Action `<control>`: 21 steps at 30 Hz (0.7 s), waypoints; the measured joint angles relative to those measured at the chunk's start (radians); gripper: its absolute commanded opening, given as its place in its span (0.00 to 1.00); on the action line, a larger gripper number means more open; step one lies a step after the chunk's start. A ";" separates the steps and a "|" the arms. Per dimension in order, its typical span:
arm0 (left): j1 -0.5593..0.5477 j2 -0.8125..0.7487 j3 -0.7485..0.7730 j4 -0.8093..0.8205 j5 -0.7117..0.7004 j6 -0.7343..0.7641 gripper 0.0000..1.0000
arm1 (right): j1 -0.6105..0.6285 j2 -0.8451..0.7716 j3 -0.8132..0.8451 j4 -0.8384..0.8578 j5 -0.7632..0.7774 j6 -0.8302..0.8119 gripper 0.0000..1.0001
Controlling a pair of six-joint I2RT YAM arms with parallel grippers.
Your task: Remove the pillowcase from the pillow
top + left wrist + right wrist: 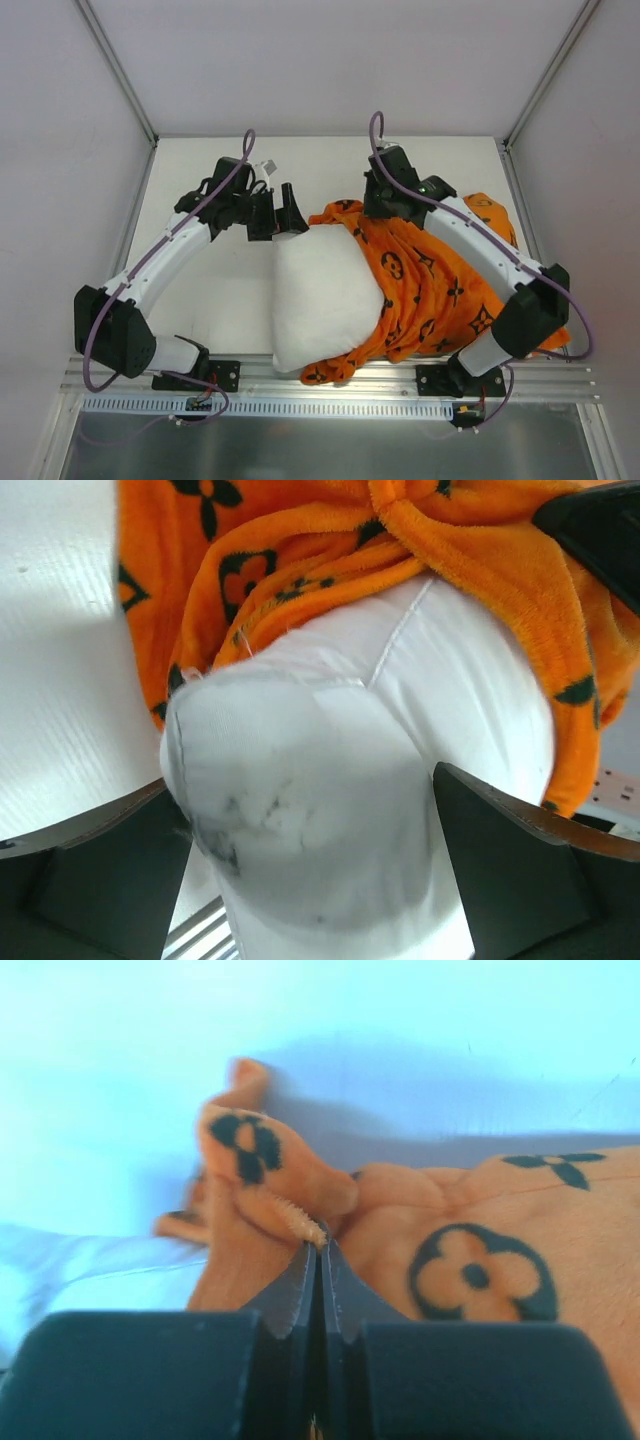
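Top view: pillow (320,300) is lying on the table (220,290), with the pillowcase (440,290) bunching over its right half and trailing off to the right.

Left wrist: left gripper (310,785) is sitting wide apart around the bare pillow corner, fingers (110,880) touching both sides. It should be closing firmly to anchor it.

Right wrist: right gripper (318,1245) is pinching the pillowcase hem, jaws together. Best pulling straight right, away from the left gripper, low and steady.
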State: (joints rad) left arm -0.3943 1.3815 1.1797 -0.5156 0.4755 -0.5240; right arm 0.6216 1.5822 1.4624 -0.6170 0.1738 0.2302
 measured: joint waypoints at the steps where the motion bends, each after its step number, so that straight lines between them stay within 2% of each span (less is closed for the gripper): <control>1: 0.000 -0.023 -0.009 0.006 0.010 0.000 0.99 | 0.005 -0.042 -0.018 0.013 0.008 0.012 0.01; 6: -0.006 -0.107 -0.041 0.014 0.034 -0.007 0.99 | 0.043 -0.175 -0.113 0.085 0.033 0.058 0.01; 15: -0.006 -0.090 -0.044 0.040 0.126 -0.021 0.99 | 0.063 -0.192 -0.158 0.119 0.058 0.093 0.01; 16: -0.006 -0.082 -0.044 0.043 0.130 -0.026 0.96 | 0.065 -0.192 -0.160 0.122 0.059 0.094 0.01; 17: -0.006 -0.072 -0.044 0.047 0.137 -0.034 0.80 | 0.067 -0.192 -0.161 0.123 0.060 0.095 0.01; 18: -0.009 -0.058 -0.044 0.050 0.142 -0.044 0.53 | 0.069 -0.192 -0.161 0.123 0.063 0.095 0.01; 19: -0.013 -0.043 -0.043 0.055 0.147 -0.056 0.01 | 0.069 -0.192 -0.161 0.122 0.066 0.095 0.01; 21: -0.022 -0.011 -0.043 0.059 0.162 -0.066 0.00 | 0.069 -0.192 -0.161 0.118 0.085 0.094 0.01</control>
State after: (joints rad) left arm -0.4164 1.3708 1.1370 -0.4564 0.6373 -0.5900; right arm 0.6910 1.3903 1.3018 -0.4988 0.2588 0.3241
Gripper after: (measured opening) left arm 0.179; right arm 0.022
